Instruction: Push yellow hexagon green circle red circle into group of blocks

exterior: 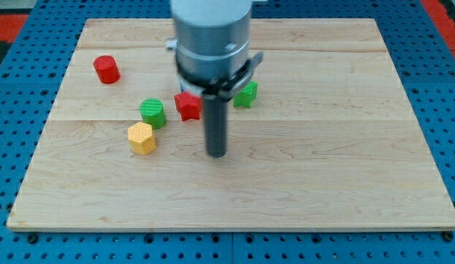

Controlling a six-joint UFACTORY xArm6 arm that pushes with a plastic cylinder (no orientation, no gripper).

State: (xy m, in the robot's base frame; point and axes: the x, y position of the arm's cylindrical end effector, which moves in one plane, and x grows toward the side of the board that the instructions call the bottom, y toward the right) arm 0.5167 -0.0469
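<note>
The yellow hexagon [142,138] sits left of the board's middle. The green circle [152,113] stands just above it and to its right, nearly touching. The red circle [106,69] stands alone at the upper left. A red star [188,105] lies right of the green circle. A green block [246,94], shape unclear, is partly hidden behind the arm. My tip [216,154] rests on the board to the right of the yellow hexagon and below the red star, touching no block.
The wooden board [323,169] lies on a blue pegboard surface [15,110]. The arm's grey cylinder body [213,37] hangs over the board's top centre and hides what is behind it.
</note>
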